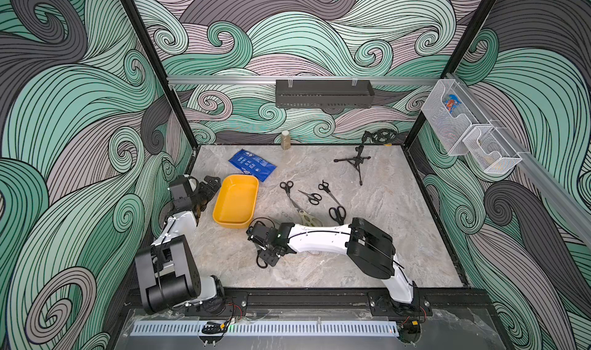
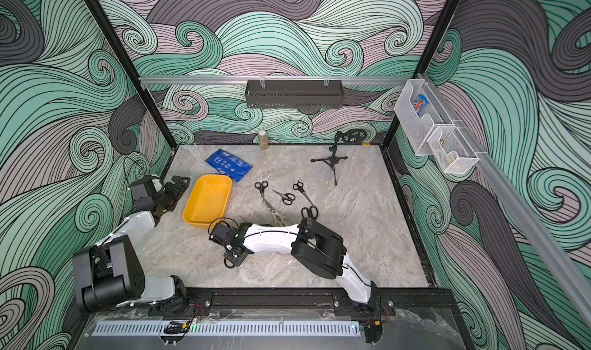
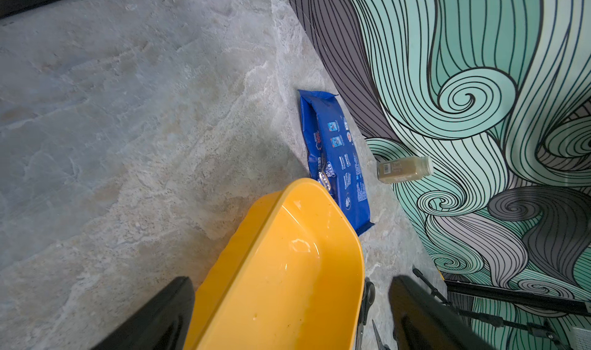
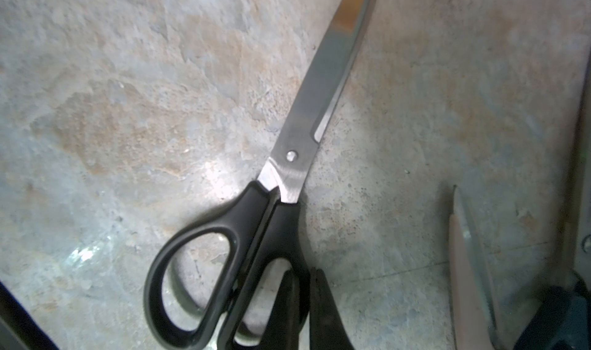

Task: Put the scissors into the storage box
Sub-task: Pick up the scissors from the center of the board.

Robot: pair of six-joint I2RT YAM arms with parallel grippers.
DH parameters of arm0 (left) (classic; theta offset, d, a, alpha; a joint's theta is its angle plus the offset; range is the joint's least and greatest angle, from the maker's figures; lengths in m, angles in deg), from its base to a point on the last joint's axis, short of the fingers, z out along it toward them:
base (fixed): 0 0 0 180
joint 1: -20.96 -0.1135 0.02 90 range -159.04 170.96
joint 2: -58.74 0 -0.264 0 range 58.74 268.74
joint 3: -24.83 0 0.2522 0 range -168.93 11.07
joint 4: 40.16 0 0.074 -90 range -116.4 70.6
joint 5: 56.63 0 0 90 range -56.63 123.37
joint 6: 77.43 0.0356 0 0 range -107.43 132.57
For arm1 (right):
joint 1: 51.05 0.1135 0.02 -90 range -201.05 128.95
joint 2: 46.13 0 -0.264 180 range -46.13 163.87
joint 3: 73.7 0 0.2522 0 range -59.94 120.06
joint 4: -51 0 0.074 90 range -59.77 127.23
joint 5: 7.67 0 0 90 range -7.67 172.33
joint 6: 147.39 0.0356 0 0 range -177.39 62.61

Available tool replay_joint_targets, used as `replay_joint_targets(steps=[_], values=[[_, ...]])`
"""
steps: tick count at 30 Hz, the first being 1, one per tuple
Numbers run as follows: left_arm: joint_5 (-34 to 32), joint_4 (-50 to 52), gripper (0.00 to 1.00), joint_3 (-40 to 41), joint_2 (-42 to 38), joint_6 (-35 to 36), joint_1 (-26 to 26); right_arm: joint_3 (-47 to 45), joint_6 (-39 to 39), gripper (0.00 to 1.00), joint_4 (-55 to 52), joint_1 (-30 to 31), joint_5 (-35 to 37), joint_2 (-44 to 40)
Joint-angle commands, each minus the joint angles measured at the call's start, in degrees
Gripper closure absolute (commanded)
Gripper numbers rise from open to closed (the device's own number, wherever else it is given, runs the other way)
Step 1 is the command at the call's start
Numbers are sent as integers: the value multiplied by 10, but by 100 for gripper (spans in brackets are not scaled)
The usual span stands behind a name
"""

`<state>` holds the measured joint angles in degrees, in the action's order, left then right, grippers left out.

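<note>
Nearest us, the right pincer is pressed together on the rim of the smaller handle loop of the large black-handled scissors. These lie flat on the desk toward its front, blades shut. Just beside them in the right wrist view we see a pale pink pair, partly out of frame. A little farther back sits the storage box, mustard yellow with nothing in it, near the right pincer but apart from the pinched scissors. The left pincer hovers just beside the box's left wall, fingers spread wide and pinching nothing. To the right of the box lie cream kitchen shears and four black-handled pairs, all on the desk. Beyond them we find a blue packet, a black mini tripod and, against the back wall, a small bottle.
</note>
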<state>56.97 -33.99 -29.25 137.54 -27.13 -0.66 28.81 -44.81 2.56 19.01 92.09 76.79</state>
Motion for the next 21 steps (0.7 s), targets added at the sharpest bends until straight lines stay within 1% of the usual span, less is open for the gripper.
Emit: replay_joint_targets(steps=[1,4,8,13,18,21], values=[[18,-10,1,2,10,1,-3,-29,0,100,-44,-16,21,11],[26,-11,1,1,15,2,-3,-39,2,100,-35,-22,20,-16],[40,-4,2,-9,19,1,-1,-53,12,100,-13,-41,-5,-65],[45,1,2,-18,22,-2,-1,-53,27,100,-13,-61,-26,-103],[45,-1,2,-15,23,2,0,-29,54,100,-14,-77,-40,-116],[43,-2,1,-13,23,8,0,10,72,100,-14,-88,-44,-105]])
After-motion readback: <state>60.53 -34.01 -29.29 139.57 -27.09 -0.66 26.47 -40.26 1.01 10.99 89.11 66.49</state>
